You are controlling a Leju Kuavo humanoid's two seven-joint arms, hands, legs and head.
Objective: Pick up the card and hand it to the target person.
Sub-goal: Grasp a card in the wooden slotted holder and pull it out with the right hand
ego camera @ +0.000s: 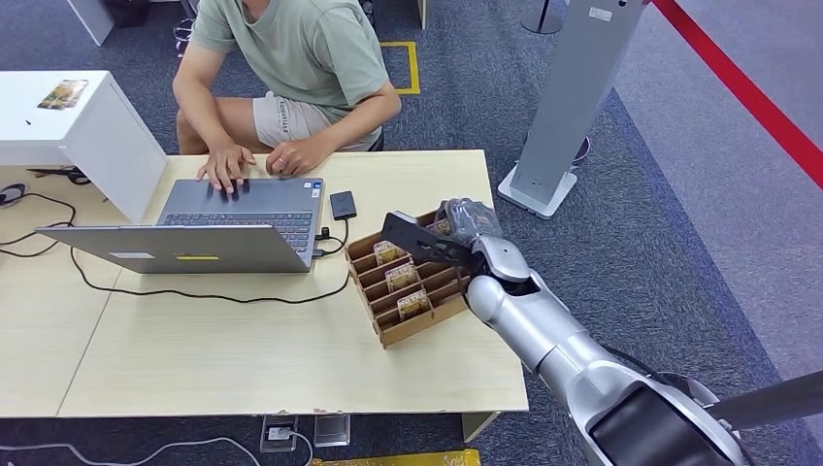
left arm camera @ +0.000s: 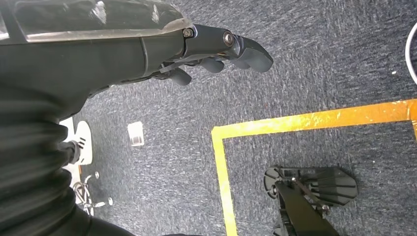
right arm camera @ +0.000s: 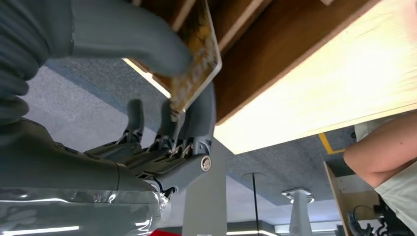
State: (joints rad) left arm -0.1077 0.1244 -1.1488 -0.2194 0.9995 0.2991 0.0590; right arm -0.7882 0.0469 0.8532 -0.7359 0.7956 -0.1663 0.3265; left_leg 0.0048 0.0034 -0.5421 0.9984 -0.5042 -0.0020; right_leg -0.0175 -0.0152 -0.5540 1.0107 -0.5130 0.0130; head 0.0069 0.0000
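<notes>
Right hand (ego camera: 464, 225) sits at the far end of the wooden card rack (ego camera: 435, 309), which lies near the table's (ego camera: 291, 359) right edge, at about 3 o'clock from the laptop (ego camera: 194, 233). Rack is stepped in rows so each card stands up with its top edge exposed; the hand comes in low and sideways from behind the back row. Right wrist view: the card (right arm camera: 196, 59), yellow-brown print with a pale rim, is pinched between the thick thumb (right arm camera: 133, 44) on one face and a finger (right arm camera: 204, 110) on the other; remaining fingers loosely curled, not spread wide. So the right hand is grasping the card. The card looks still close against the rack's wooden dividers, touching or just clear of them; cannot tell which. Judgement: pick step is at grasp-and-lift, handover not yet begun. Other cards (ego camera: 401, 277) stand in the nearer rows. Person (ego camera: 291, 68) sits at the table's far side, roughly 11 o'clock from the rack, both hands at the laptop keyboard, so no palm is offered yet. A small black device (ego camera: 343, 205) lies between laptop and rack. Left hand (left arm camera: 216, 51) hangs over grey carpet with yellow floor tape (left arm camera: 295, 123); fingers open, holding nothing.
</notes>
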